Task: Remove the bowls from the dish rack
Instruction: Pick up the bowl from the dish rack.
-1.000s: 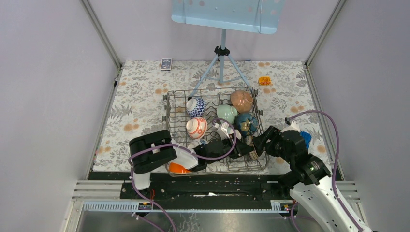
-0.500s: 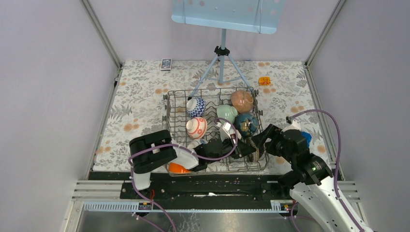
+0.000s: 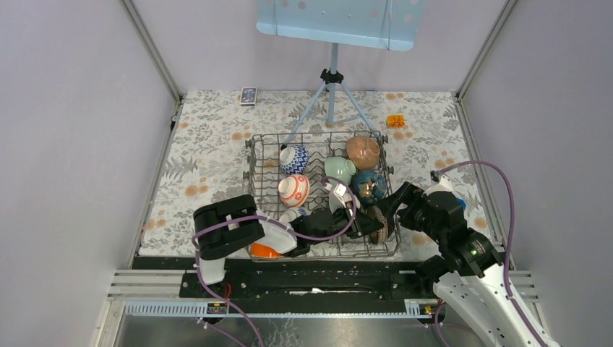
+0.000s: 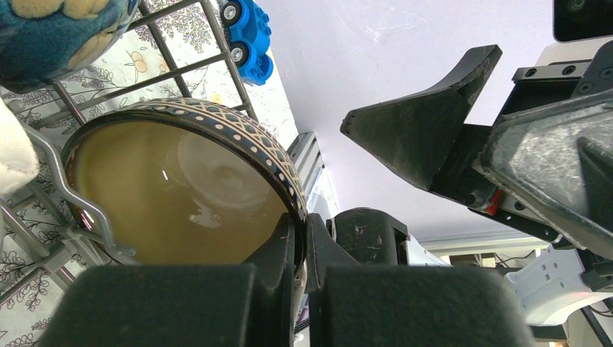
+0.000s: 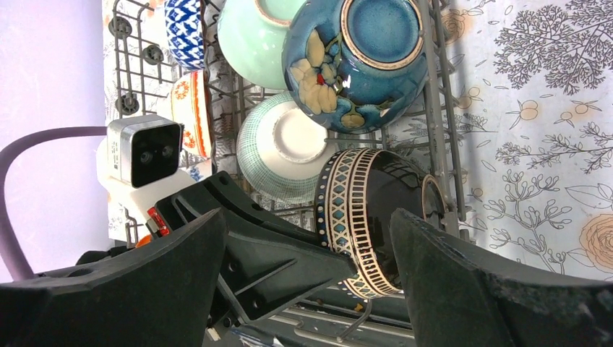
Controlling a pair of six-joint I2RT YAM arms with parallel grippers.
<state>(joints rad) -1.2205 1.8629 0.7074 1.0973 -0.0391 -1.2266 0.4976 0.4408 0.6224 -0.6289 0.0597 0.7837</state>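
The dish rack (image 3: 253, 181) holds several bowls. My left gripper (image 3: 370, 223) reaches across the rack's near side and is shut on the rim of a dark brown patterned bowl (image 3: 380, 221), which stands on edge at the rack's near right corner. In the left wrist view the fingers (image 4: 285, 249) pinch that rim, with the tan inside (image 4: 173, 195) showing. My right gripper (image 5: 307, 215) is open, its fingers on either side of this bowl (image 5: 369, 210) without touching it. Beside it are a blue floral bowl (image 5: 354, 58) and a green-checked bowl (image 5: 282, 155).
Further bowls are in the rack: blue-and-white (image 3: 293, 159), pale green (image 3: 338, 169), peach (image 3: 361, 150), red-and-white (image 3: 294, 191), orange (image 3: 266, 251). A blue-grey tripod stand (image 3: 331, 94) is behind the rack. A blue toy car (image 4: 249, 36) lies right of it.
My left gripper has pushed a little to the right and the dark bowl now stands more upright. My right gripper has risen slightly and opened wider beside it.
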